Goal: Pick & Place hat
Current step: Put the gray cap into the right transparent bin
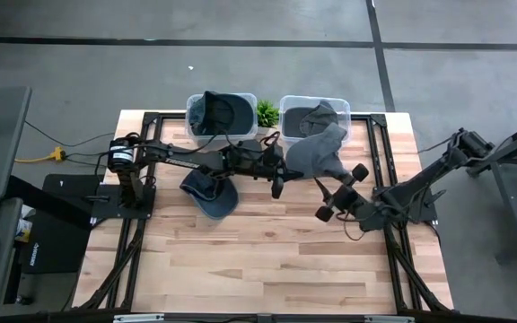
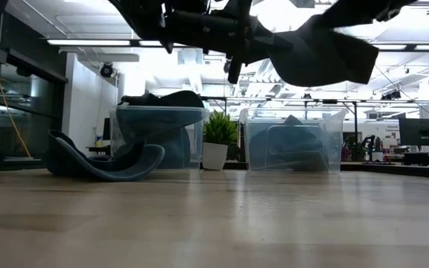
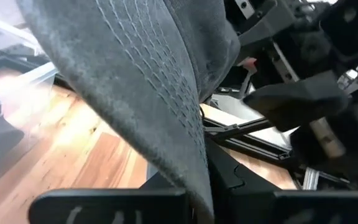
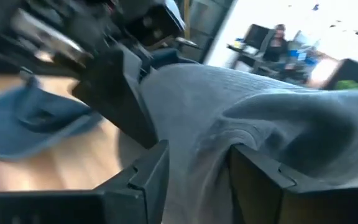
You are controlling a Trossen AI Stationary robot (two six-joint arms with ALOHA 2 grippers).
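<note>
From above, the left claw was clamped on a grey hat held above the desk near its far edge, before the right bin. The right claw stood parted around the hat's near side. Level view: hat aloft; a blue cap lay before the left bin.

A small potted plant stands just beyond the grippers, between two clear plastic bins. Past the table, what seems a seated person at a desk.
</note>
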